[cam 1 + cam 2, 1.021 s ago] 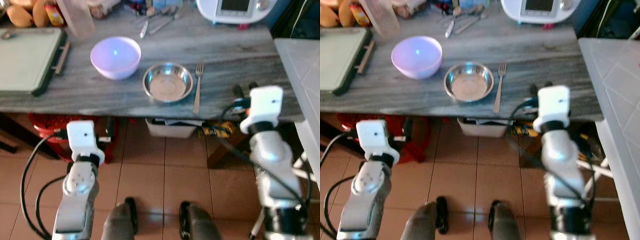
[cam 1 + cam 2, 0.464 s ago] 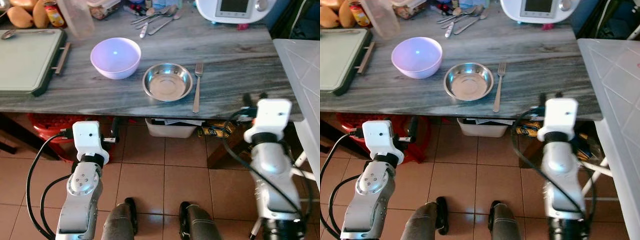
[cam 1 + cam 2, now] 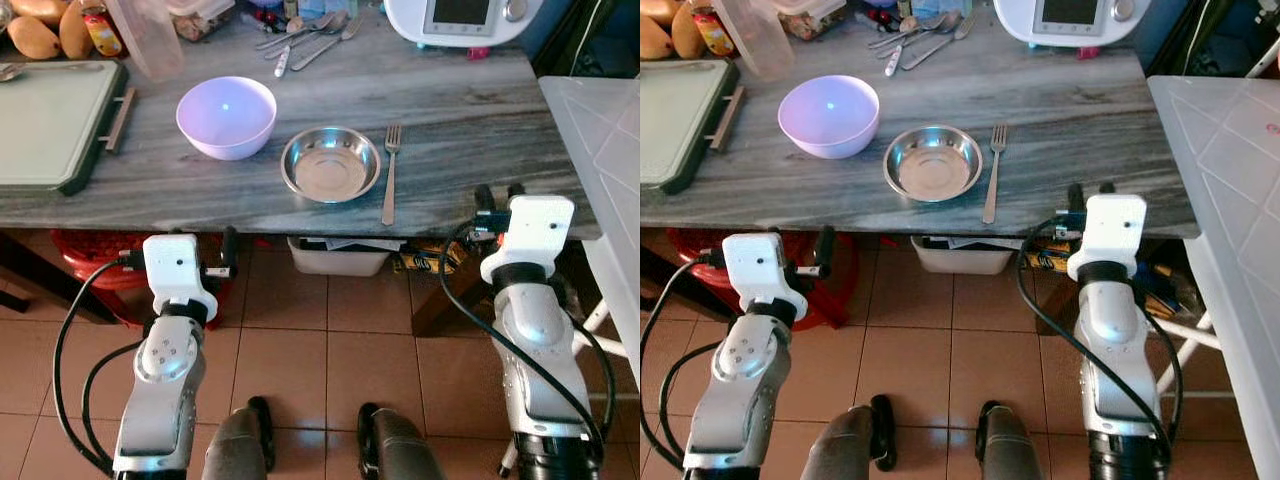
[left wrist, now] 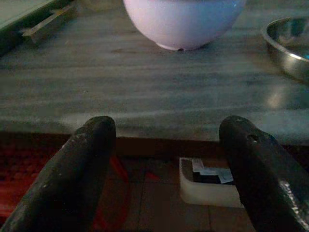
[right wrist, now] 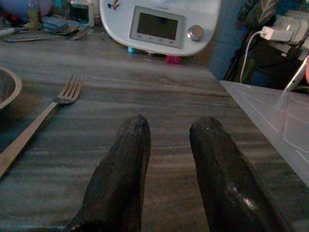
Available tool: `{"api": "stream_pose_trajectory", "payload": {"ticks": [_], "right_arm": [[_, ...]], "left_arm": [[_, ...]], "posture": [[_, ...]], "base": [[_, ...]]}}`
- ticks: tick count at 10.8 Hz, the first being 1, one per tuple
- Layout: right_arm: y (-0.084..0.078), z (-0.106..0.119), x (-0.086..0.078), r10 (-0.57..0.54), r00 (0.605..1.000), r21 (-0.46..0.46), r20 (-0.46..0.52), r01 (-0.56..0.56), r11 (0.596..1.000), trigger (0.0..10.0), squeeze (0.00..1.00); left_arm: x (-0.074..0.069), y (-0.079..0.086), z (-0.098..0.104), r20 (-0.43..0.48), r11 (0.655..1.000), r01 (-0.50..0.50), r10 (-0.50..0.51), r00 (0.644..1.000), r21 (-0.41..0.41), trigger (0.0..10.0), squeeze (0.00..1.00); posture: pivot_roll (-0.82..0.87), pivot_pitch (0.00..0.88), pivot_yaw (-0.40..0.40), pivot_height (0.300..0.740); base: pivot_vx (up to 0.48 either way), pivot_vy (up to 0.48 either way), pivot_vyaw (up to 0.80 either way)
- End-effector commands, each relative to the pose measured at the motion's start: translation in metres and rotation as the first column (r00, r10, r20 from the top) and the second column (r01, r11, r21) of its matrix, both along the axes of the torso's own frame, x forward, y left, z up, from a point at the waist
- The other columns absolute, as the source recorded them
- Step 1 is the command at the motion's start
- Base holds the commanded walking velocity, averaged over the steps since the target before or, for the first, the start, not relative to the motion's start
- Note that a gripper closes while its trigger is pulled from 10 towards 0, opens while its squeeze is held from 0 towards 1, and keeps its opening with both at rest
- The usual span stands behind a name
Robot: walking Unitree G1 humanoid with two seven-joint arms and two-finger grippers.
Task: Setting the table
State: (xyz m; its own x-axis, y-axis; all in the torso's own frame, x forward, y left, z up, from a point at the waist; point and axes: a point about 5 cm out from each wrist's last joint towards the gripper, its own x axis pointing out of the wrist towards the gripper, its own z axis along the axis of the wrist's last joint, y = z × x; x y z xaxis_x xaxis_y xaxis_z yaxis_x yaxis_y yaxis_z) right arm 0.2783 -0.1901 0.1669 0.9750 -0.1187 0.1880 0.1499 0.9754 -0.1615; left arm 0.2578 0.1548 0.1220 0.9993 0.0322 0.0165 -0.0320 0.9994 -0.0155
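Right claw [image 5: 166, 159] at table [image 3: 470, 120] edge, left claw [image 4: 164, 159] raised

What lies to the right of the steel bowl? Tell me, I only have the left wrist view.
Observer: A fork lies on the grey table just right of the steel bowl. It does not touch the bowl, and its tines point away from the robot.
Operator: Give me the right gripper's position.
Observer: The right gripper is at the table's near edge, to the right of the fork. Its fingers are a little apart and hold nothing.
Operator: Report what stands at the back.
Observer: A white appliance with a screen stands there, with loose cutlery to its left.
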Motion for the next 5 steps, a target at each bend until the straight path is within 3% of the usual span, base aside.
{"api": "stream_pose_trajectory", "payload": {"ticks": [1,5], "right_arm": [[-0.003,-0.005,-0.001,-0.014,1.0,0.028,-0.01,0.014,1.0,10.0,1.0],[0.011,-0.007,0.009,0.065,0.998,0.097,-0.001,-0.065,0.993,10.0,1.0]], "left_arm": [[-0.002,0.002,-0.004,-0.015,1.0,-0.012,0.012,1.0,-0.001,10.0,0.0],[0.005,0.001,-0.003,0.002,1.0,-0.021,0.021,1.0,-0.009,10.0,0.0]], "posture": [[-0.06,0.157,0.031,0.74],[-0.06,0.139,0.025,0.74]], "base": [[-0.274,0.0,0.0],[-0.278,0.0,0.0]]}}
